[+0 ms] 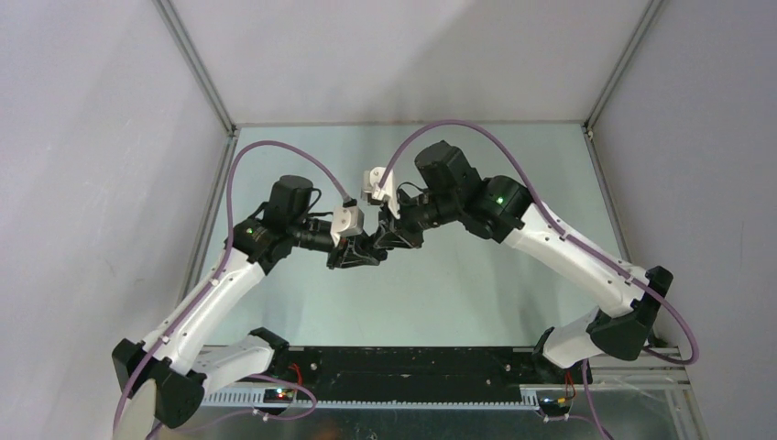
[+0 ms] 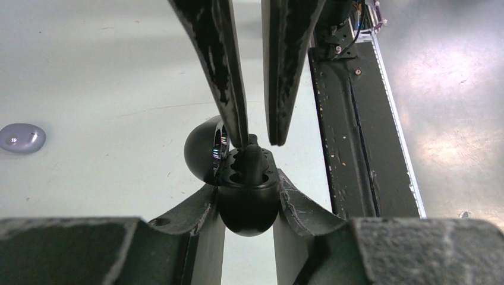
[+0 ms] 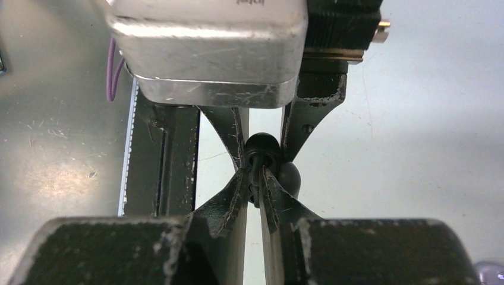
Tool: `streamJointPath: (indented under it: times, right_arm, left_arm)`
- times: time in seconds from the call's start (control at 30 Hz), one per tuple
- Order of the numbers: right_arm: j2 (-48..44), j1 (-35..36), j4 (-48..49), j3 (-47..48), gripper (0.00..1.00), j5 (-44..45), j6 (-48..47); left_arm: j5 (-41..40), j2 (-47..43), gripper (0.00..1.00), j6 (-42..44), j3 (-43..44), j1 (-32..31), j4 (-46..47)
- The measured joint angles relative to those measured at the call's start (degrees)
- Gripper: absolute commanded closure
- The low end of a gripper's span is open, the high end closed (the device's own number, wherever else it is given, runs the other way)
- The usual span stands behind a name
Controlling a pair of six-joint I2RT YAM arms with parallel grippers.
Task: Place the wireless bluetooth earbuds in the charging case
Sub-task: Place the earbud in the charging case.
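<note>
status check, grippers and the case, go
Left gripper shut on black charging case, lid open. Right gripper near a black earbud at the case slot. Purple charging case loose on the table. Nothing blocking.

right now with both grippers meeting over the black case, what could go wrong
The left gripper clamps the round black case only at its fingertips, so a push could make it slip or rotate. The right gripper's tips are by a small black earbud; slight misalignment could drop it. The open lid stands close beside them.

One black charging case (image 2: 248,202), one purple charging case, two end effectors (image 1: 353,254) (image 1: 387,240)
</note>
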Motion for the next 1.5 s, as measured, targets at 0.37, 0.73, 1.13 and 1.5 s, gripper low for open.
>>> streamJointPath:
  times: [0.37,0.73,1.13,1.5]
  right_arm:
    - [-0.26,0.52,-2.08,0.57,0.89,0.44,-1.31]
    - [0.20,0.68,-2.19,0.57,0.88,1.53,-1.51]
    - [2.69,0.66,-3.41,2.27,0.89,1.68,-1.51]
    - [2.82,0.61,-4.02,2.16,0.93,0.42,-2.34]
  left_arm:
    - [0.07,0.00,0.93,0.00,0.00,0.00,0.02]
    - [0.11,0.00,0.93,0.00,0.00,0.00,0.04]
    - [-0.61,0.02,0.93,0.04,0.00,0.09,-1.60]
    - [-0.44,-0.04,0.94,0.09,0.00,0.11,-2.36]
